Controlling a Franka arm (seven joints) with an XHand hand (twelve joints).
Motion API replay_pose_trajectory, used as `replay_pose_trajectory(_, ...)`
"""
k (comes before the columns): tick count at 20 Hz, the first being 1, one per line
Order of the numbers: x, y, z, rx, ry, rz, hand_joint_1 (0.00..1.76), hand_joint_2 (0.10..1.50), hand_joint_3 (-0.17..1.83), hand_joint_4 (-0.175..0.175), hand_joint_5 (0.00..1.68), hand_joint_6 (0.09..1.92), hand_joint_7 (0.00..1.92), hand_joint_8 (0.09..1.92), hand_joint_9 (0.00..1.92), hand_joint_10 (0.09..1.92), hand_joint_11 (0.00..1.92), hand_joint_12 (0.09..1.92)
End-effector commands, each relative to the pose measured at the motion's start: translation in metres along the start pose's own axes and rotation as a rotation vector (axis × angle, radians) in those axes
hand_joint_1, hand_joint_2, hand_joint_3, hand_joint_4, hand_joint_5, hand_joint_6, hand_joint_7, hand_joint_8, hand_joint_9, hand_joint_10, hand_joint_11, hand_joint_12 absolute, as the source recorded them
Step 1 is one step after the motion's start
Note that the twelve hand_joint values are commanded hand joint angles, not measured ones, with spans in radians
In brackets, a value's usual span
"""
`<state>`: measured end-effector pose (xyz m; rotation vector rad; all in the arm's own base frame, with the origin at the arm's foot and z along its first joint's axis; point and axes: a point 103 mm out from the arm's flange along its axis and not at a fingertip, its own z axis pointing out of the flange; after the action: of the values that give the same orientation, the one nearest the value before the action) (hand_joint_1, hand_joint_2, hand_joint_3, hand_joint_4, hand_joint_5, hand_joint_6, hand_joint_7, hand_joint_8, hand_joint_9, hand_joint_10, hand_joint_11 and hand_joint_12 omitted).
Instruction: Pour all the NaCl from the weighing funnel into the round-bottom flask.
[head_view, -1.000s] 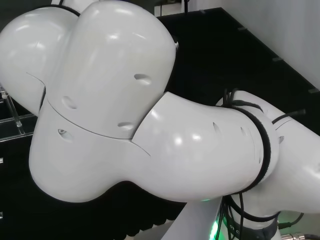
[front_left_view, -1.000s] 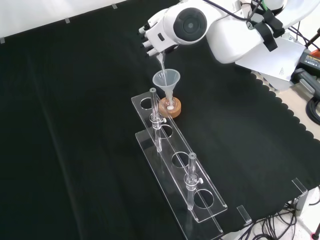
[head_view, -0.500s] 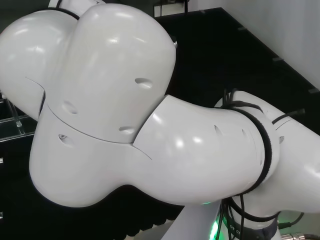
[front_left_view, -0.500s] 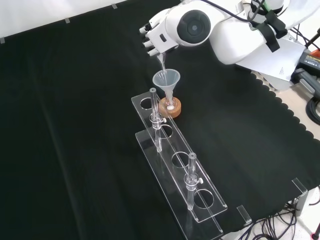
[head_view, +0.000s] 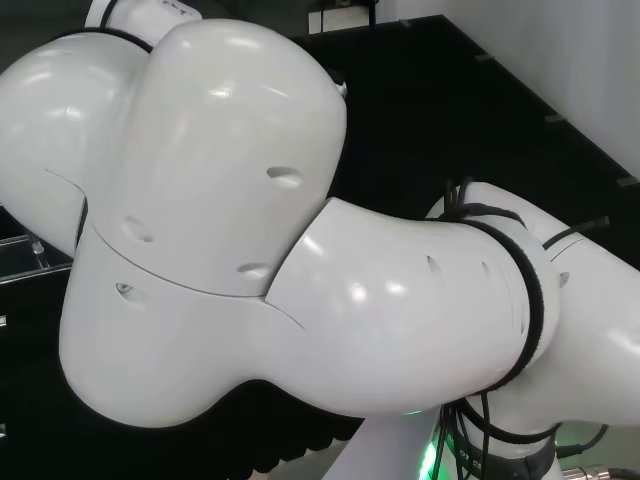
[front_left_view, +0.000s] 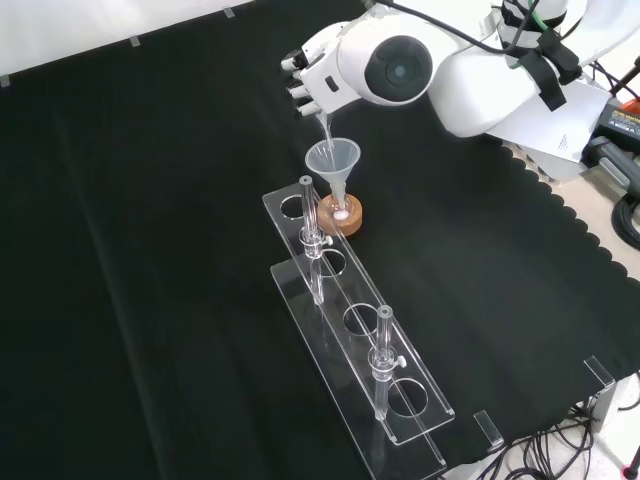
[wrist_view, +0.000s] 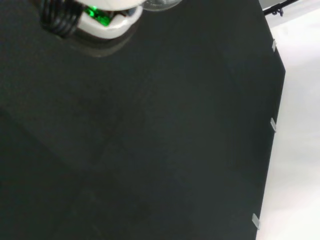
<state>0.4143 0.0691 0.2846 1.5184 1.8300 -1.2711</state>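
Hand (front_left_view: 312, 72) curled around tilted weighing funnel (front_left_view: 322, 122) | spout dips into clear funnel (front_left_view: 333, 160) just below, atop round-bottom flask (front_left_view: 341, 212) on cork ring (front_left_view: 352, 222) | white salt visible in flask | pouring seems underway, unfinished

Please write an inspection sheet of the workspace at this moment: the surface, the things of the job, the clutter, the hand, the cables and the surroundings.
Surface: black cloth covers the bench; its right edge in the front view is scalloped.
Job's things: a clear weighing funnel points down from the hand into a clear funnel, which sits in a flask on a cork ring; white powder shows in the flask.
Clutter: a clear rack with two glass tubes stands in front of the flask.
Hand: hand is above the funnel, fingers curled on the weighing funnel.
Cables: black cables run along the arm; more lie at the bench's right edge.
Surroundings: white paper sheets and a black device lie at the right; a white surface is behind the bench.
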Motion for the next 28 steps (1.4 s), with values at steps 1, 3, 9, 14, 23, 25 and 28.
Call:
replay_pose_trajectory(1,0.002,0.000,-0.006,0.001,-0.039,0.004,1.11,0.73,0.53,0.175,1.27,0.62,1.07,0.50,1.43,0.09,1.19,0.78)
replay_pose_trajectory(3,0.003,0.000,-0.008,0.001,-0.059,0.007,1.11,0.73,0.53,0.175,1.27,0.62,1.07,0.50,1.43,0.09,1.19,0.78)
replay_pose_trajectory(9,0.004,-0.001,-0.011,0.002,-0.092,0.011,1.11,0.73,0.53,0.175,1.27,0.62,1.07,0.50,1.43,0.09,1.19,0.78)
replay_pose_trajectory(14,0.005,-0.001,-0.015,0.002,-0.112,0.018,1.11,0.73,0.53,0.175,1.27,0.62,1.06,0.50,1.43,0.09,1.18,0.78)
replay_pose_trajectory(23,0.001,-0.002,-0.013,0.005,-0.077,0.023,1.11,0.73,0.52,0.175,1.27,0.62,1.06,0.50,1.43,0.09,1.18,0.78)
replay_pose_trajectory(25,-0.002,-0.002,-0.011,0.007,-0.044,0.024,1.11,0.73,0.52,0.175,1.27,0.62,1.06,0.51,1.43,0.09,1.18,0.78)
replay_pose_trajectory(28,-0.009,-0.001,-0.006,0.015,0.016,0.027,1.11,0.73,0.52,0.175,1.27,0.62,1.06,0.51,1.43,0.09,1.18,0.78)
